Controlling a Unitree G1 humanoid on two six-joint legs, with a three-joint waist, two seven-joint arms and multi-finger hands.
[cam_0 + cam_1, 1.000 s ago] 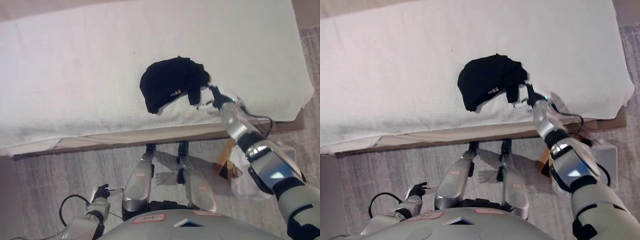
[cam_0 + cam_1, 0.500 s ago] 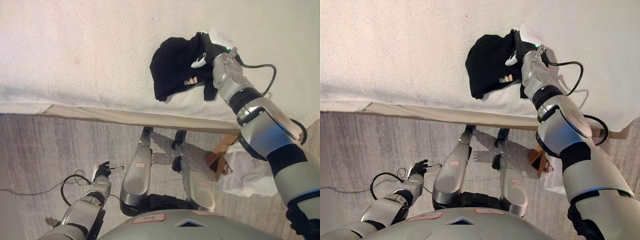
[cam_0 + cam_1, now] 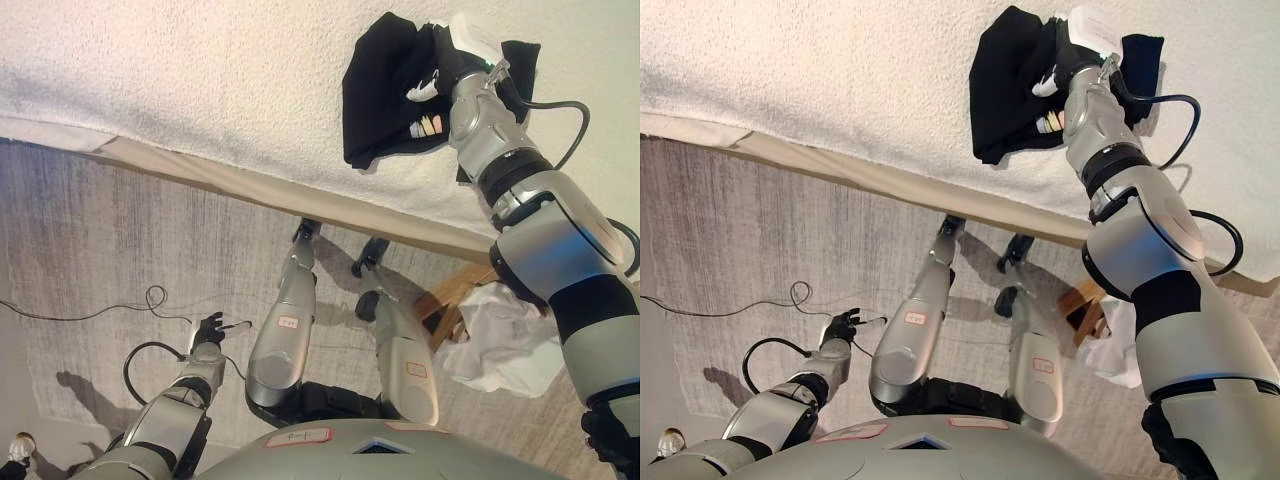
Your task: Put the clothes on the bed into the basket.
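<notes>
Nearest, left hand [image 3: 209,329] hung low over the grey wood-grain floor [image 3: 100,250], dark fingers loosely curled, gripping nothing. A thin dark cord [image 3: 90,312] snaked loose across the floor toward the left edge of view.

Low right, one wooden-framed basket [image 3: 455,300] stood on the floor just below the bed's near edge, only part of the tan frame showing, with a crumpled white cloth or liner [image 3: 505,345] bunched against it; cannot tell if that cloth was inside or draped over.

Bed [image 3: 200,90] filled the top: one white cover, nubby terry-like texture, soft rounded near edge, with a beige base strip [image 3: 180,170] running under it.

Farthest, one black garment [image 3: 385,85] lay bunched on the bed close to the near edge, toward the right; soft matte fabric, lumpy folds, a small pale striped label on it. A second black flap [image 3: 520,65] showed on the far side of the wrist, likely the same piece, cannot tell for sure.

Right hand [image 3: 435,70] was on top of the garment, fingers buried in the black folds with a white tip showing; whether it was clamped on the fabric could not be told
</notes>
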